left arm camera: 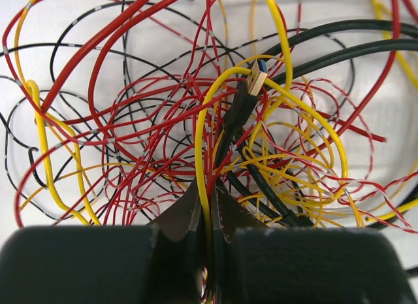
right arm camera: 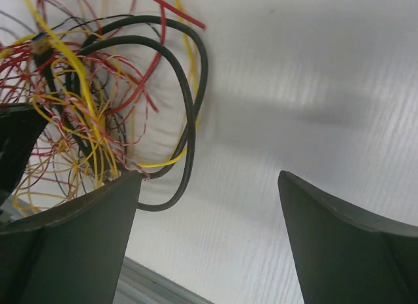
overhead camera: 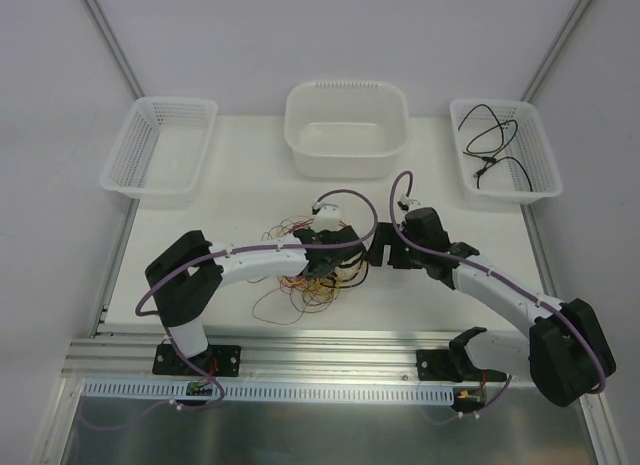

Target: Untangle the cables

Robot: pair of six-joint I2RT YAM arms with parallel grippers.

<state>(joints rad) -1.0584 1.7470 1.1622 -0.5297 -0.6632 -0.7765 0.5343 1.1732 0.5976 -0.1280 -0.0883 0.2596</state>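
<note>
The cables (overhead camera: 305, 280) lie as one tangled clump of red, yellow and black wires in the middle of the table, partly under my left wrist. My left gripper (left arm camera: 210, 202) is down in the clump (left arm camera: 150, 121), shut on a yellow cable (left arm camera: 201, 153) that runs up between its jaws. Just beyond it lies a black cable with a metal plug (left arm camera: 255, 82). My right gripper (right arm camera: 209, 186) is open over bare table at the clump's right edge. Its left finger (right arm camera: 98, 212) is against a thick black loop (right arm camera: 189, 108). From above, the right gripper (overhead camera: 385, 250) faces the left gripper (overhead camera: 325, 260).
Three white containers stand along the back: a mesh basket (overhead camera: 160, 145) on the left, a deep tub (overhead camera: 345, 135) in the middle, and a mesh basket (overhead camera: 495, 103) on the right holding black cables (overhead camera: 495, 145). A metal rail (overhead camera: 320, 360) runs along the near edge.
</note>
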